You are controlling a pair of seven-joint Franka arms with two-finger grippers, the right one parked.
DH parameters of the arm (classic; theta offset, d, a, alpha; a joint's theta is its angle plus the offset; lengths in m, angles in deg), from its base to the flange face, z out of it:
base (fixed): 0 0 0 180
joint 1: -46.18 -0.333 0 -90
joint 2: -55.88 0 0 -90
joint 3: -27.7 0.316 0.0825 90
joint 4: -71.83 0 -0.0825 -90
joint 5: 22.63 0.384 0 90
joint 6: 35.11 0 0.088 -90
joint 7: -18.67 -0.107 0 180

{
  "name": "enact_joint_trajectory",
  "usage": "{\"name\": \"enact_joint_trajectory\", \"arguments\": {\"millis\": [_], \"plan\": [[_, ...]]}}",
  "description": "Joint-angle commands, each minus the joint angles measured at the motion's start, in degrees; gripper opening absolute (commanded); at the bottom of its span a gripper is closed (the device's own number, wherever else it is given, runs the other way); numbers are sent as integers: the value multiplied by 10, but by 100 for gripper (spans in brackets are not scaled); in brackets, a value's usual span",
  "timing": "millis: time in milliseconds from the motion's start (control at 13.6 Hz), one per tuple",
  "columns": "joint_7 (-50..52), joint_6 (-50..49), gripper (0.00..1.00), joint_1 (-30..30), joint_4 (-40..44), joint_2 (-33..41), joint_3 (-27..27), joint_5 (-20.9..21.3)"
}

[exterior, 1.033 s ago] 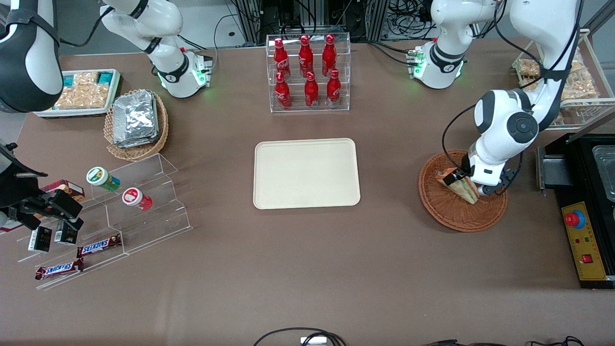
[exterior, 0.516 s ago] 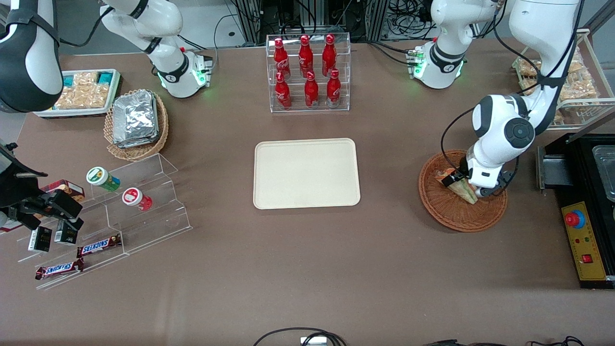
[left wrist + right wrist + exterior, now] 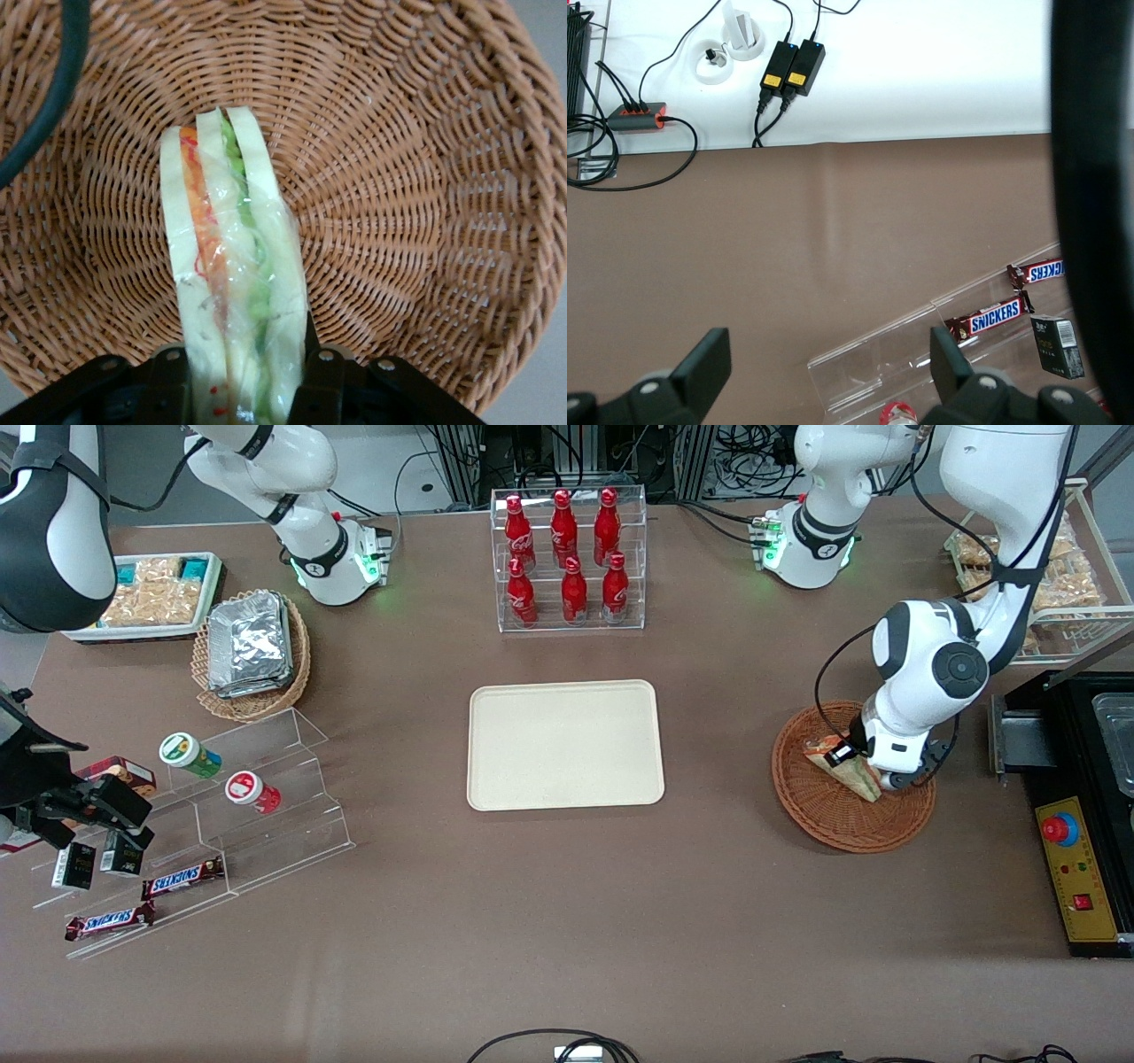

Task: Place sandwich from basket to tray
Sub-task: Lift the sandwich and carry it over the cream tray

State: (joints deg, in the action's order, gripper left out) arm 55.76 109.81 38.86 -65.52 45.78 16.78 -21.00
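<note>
Down in the basket (image 3: 833, 819), toward the working arm's end of the tabletop (image 3: 567, 921): end effector (image 3: 244, 376) pinching the sandwich (image 3: 232, 266) on both bread sides. Beside it, mid-tabletop, the cream tray (image 3: 565, 744). Farthest off, red bottles (image 3: 567, 558) in a clear rack.

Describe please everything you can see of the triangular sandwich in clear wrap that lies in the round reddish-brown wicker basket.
The triangular sandwich in clear wrap is a wedge of white bread slices with orange, red and green filling layers between them, sealed in crinkled transparent film. It stands on edge in the round reddish-brown woven wicker basket, its cut face toward the wrist camera. The left gripper is shut on it, one black finger against each outer bread slice. The cream-beige rectangular tray holds nothing yet.
</note>
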Motion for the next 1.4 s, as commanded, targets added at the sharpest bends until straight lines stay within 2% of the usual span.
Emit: {"name": "enact_joint_trajectory", "arguments": {"millis": [0,295,443,738,1033,1180,1328], "plan": [[1,-77,0,2,31,39,-3,2],[3,-283,0,28,184,53,-21,2],[6,-322,0,49,230,52,-30,-3],[11,-315,0,101,253,48,-54,-1],[0,-285,0,186,269,33,-66,6],[1,-278,0,228,269,18,-67,42],[3,-259,1,258,270,-4,-67,50]]}}
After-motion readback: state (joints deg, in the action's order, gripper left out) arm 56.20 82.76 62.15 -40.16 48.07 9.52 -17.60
